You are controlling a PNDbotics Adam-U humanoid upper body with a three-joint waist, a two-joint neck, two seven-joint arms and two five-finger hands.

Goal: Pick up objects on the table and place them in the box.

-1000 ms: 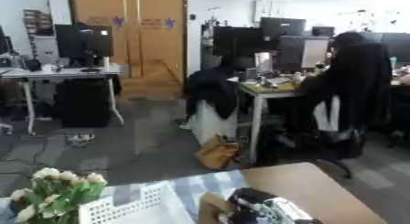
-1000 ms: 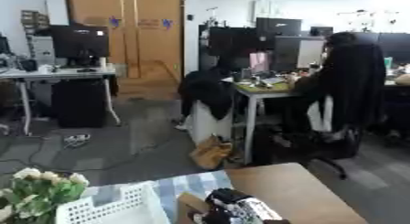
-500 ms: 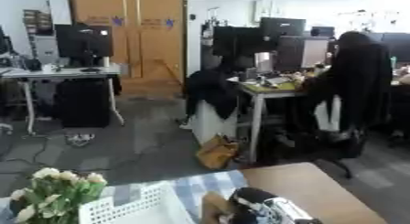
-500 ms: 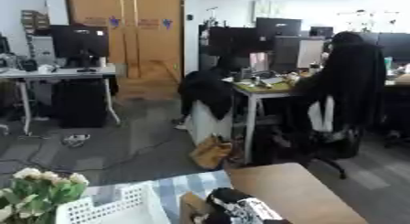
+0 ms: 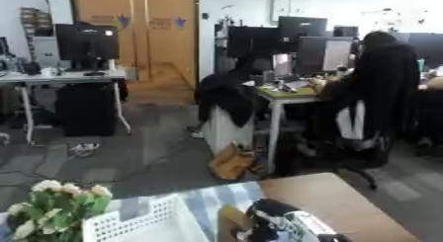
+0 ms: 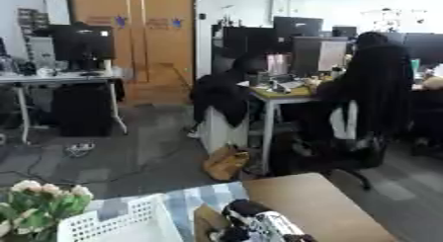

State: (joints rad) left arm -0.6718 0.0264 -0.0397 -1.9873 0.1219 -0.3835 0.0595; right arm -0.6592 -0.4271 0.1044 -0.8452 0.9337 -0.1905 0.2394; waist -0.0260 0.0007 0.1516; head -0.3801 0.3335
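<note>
Box: a white lattice-walled basket (image 5: pixel 143 223) sits at the bottom edge, left of centre; only its far rim and corner show, and its inside is out of sight.
Contents: cannot tell.
Table: a wooden top (image 5: pixel 333 201) with a blue-checked cloth (image 5: pixel 227 195) under the box.
Flowers: a bunch of pale blooms with green leaves (image 5: pixel 54 206) stands just left of the box.
Task objects: a brown piece (image 6: pixel 207 220) sits between the box and a robot hand.
Hands: one, dark with a white and black part, shows just right of the box, but the fingers cannot be told.
</note>
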